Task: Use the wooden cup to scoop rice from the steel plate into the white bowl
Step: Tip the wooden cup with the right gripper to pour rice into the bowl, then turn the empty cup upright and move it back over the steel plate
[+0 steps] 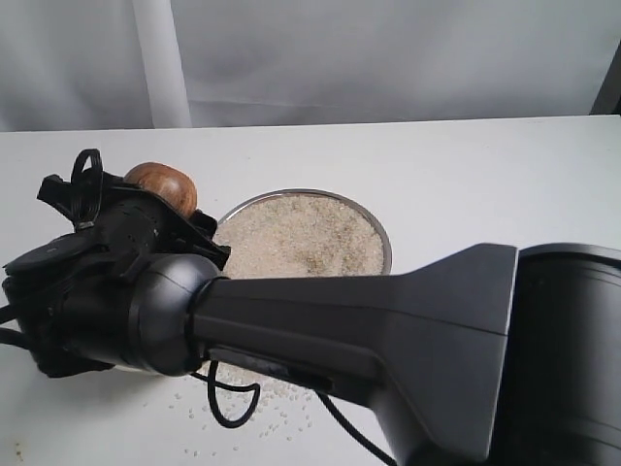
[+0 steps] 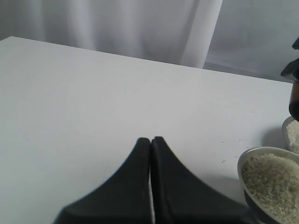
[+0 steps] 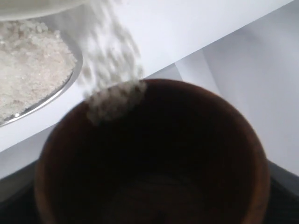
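The left gripper (image 2: 150, 140) is fully closed, its fingers touching, and it holds nothing. At the left of the exterior view, the right gripper (image 1: 146, 209) has its jaws wide around the cup (image 1: 160, 183). The cup is tilted, and rice (image 3: 112, 100) runs over its lip. The bowl, I judge, sits hidden under that wrist. Just to the right is the plate (image 1: 387, 243), full of rice. Loose grains (image 1: 262, 422) lie on the table (image 1: 485, 175). The cup is stiff, light and glossy, so probably slippery: hold it firmly across its round sides.
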